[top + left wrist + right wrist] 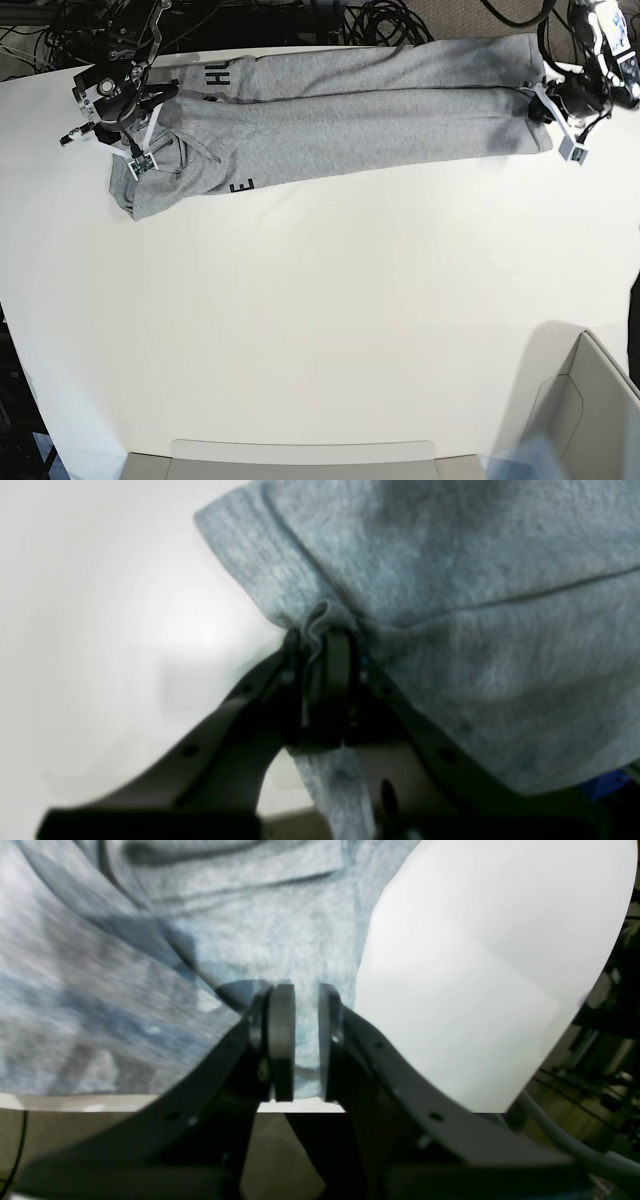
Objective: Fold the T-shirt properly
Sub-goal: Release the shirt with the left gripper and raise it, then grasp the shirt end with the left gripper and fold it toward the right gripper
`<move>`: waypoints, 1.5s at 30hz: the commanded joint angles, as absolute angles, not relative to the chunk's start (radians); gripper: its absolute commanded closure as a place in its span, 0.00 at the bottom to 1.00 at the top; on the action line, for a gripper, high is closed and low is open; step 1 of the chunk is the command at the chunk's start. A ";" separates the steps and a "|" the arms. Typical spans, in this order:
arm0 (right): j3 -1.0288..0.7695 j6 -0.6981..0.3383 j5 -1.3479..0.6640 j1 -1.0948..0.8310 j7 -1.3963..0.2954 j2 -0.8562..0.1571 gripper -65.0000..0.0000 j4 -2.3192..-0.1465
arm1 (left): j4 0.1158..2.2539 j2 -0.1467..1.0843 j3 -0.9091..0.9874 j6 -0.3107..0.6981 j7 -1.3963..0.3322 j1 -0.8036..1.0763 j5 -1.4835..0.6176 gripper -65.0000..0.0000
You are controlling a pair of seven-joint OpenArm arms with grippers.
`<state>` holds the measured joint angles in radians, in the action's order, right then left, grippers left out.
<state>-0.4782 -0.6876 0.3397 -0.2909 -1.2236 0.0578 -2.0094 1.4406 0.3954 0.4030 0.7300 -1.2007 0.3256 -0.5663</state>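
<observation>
1 T-shirt [380, 110], 2 hands, 1 table [320, 320]

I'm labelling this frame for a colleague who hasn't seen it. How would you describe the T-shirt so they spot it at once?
Start from the big white table and look along its far edge. The T-shirt lies there as a long, light heather-grey band folded lengthwise, stretched between the right gripper and the left gripper. It is the only cloth, with bits of black block lettering showing.
</observation>
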 commanded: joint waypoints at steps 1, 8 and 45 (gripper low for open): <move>-0.481 -0.698 0.344 -0.285 -1.222 0.053 0.88 -2.028 | 1.345 0.358 0.338 0.698 -1.294 0.325 -0.421 1.00; -0.478 -0.698 0.343 -0.283 -1.222 0.056 0.88 -2.028 | 1.122 0.358 0.390 0.698 -1.308 0.127 -0.280 1.00; -0.475 -0.698 0.341 -0.220 -1.222 0.139 0.88 -2.031 | 1.498 0.423 0.562 0.698 -1.396 -0.084 -0.035 1.00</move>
<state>-0.4763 -0.6876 0.3401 -0.2302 -1.2304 0.1425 -2.0117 1.4841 0.4168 0.5594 0.6964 -1.3891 -0.0807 -0.0406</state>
